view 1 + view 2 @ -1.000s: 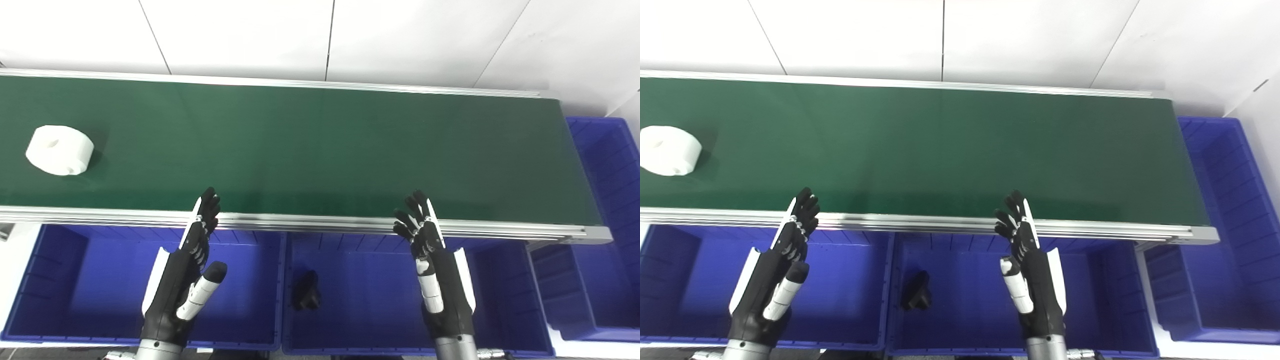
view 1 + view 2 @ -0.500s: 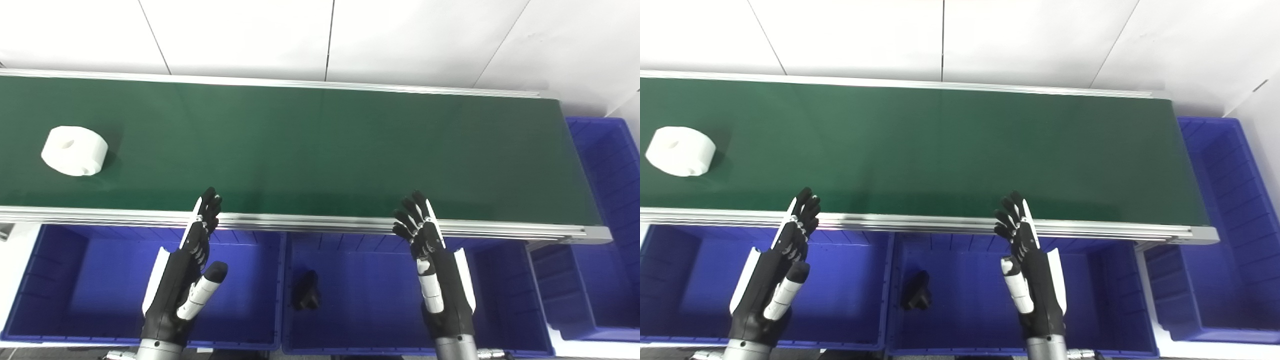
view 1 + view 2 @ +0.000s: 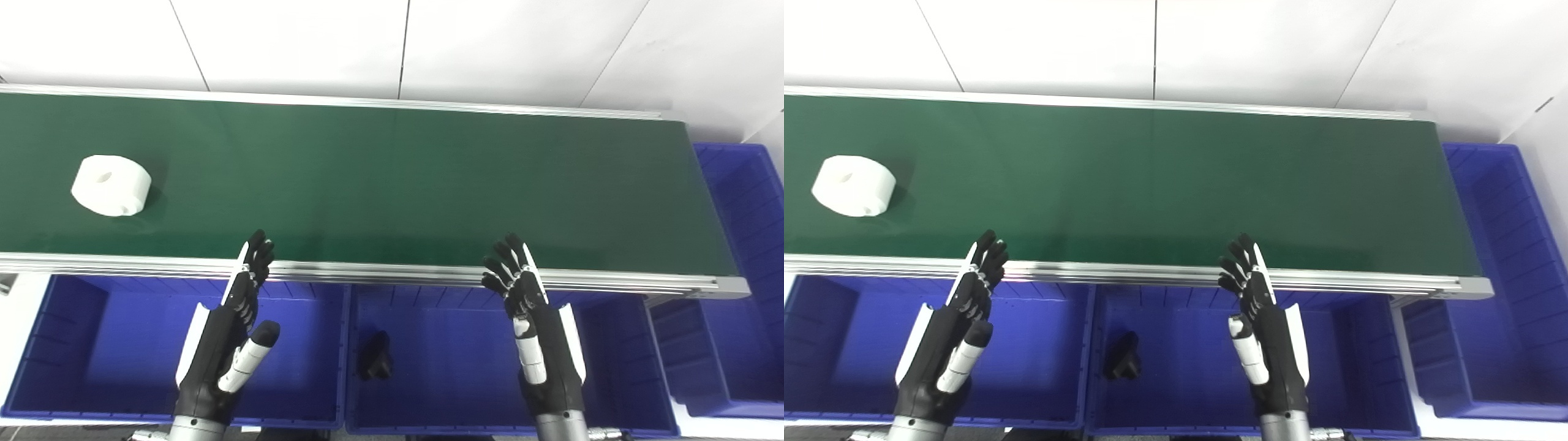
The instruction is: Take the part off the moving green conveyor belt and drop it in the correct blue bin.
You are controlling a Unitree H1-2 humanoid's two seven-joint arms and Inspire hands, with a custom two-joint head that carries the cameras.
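White part (image 3: 111,193) is sitting on the green conveyor belt (image 3: 392,184), near the belt's left end, about midway between the far and near edges. It's a short white cylinder lying flat, with a hole showing in its top face. Nothing is touching it.

Left hand (image 3: 229,334) is hovering in front of the belt's near edge, over the left blue bin (image 3: 92,343). Fingers are stretched out and apart, thumb splayed to the side, holding nothing. Fingertips are reaching up to the aluminium rail (image 3: 380,272) on the near edge. The part is well apart from it, off toward the left end.

Right hand (image 3: 536,334) is hovering the same way over the middle blue bin (image 3: 453,367), fingers spread and slightly curled, released and empty. Its fingertips are also overlapping the near rail.

A black part (image 3: 375,356) is lying on the floor of the middle bin, toward its left side, between the two hands. Its shape is too dark to make out.

Another blue bin (image 3: 744,245) is sitting past the belt's right end, at the right edge. White wall panels are running behind the far edge.
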